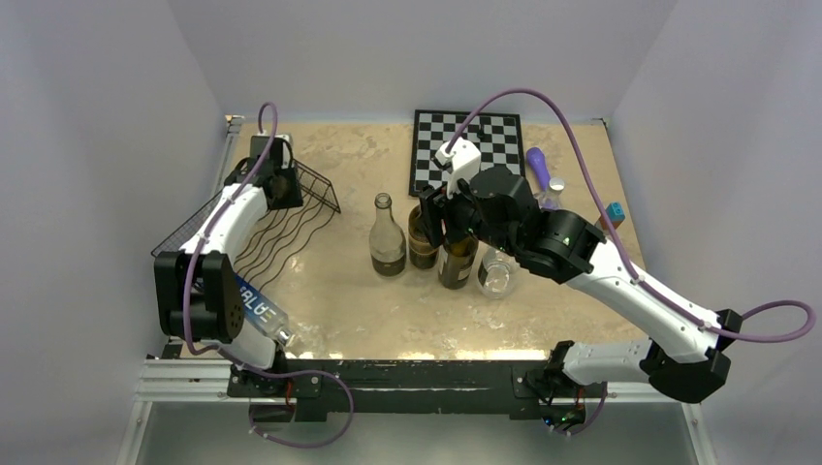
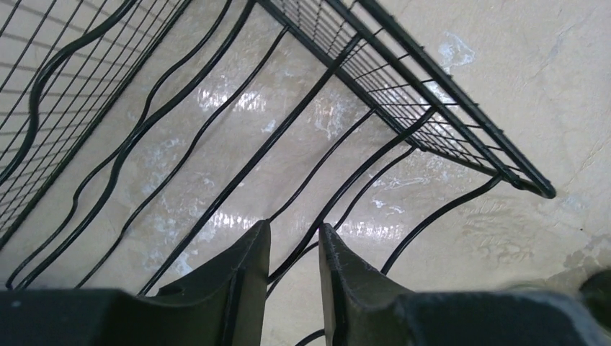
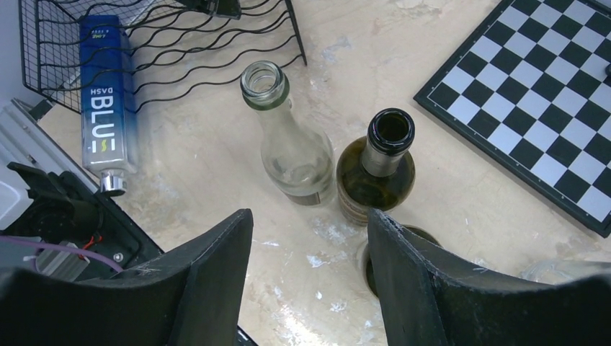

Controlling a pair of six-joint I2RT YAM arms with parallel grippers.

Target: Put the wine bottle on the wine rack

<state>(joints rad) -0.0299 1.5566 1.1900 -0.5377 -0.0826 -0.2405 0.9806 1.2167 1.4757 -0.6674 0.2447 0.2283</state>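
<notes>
The right gripper (image 3: 310,231) hangs spread and empty by the upright dark green glass wine bottle (image 3: 377,169), mid-table, apart from the black wire wine rack (image 1: 312,189). The left gripper (image 2: 294,238) is over the rack, nearly closed. I cannot tell if it pinches a wire.

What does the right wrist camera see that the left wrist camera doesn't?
Only the right wrist view shows the blue bottle lying flat, a clear glass bottle, a dark green wine bottle, the chessboard and the right gripper with its fingers wide apart. Only the left wrist view shows the left gripper up close, its fingers a narrow gap apart. Both show the black wire wine rack and the tan table.
</notes>
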